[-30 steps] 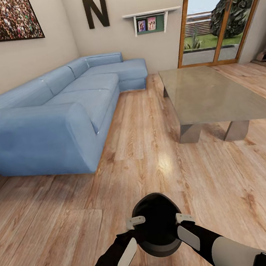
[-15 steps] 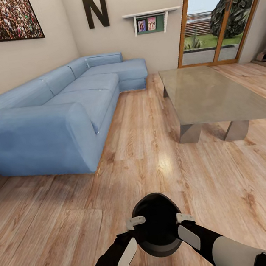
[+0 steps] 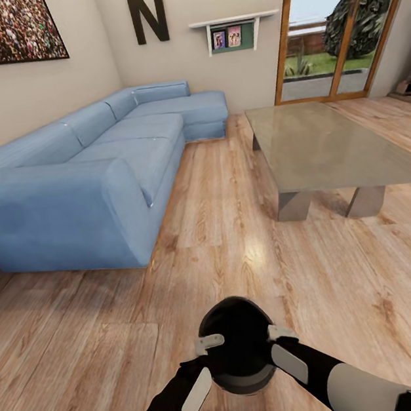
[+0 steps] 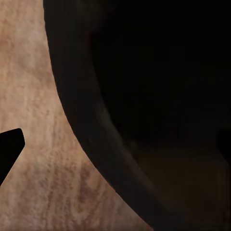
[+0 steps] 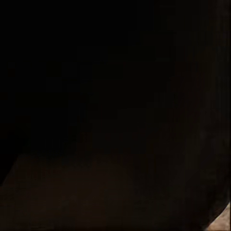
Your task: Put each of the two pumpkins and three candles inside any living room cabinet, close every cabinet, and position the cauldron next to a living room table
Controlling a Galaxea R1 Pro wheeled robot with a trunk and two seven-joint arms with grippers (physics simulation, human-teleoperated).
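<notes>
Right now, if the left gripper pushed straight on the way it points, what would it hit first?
Most likely the cauldron: the left wrist view shows its dark wall close ahead, the wooden floor beside it. Depth is unclear.

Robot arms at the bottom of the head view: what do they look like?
Each arm is a rounded tube, pale grey near the body and black toward the wrist, with a light grey oblong panel on the black part. The left gripper and right gripper end in small pale grey fingers. No cables or markings are visible.

black cauldron (image 3: 237,333), blue sofa (image 3: 93,163)
</notes>
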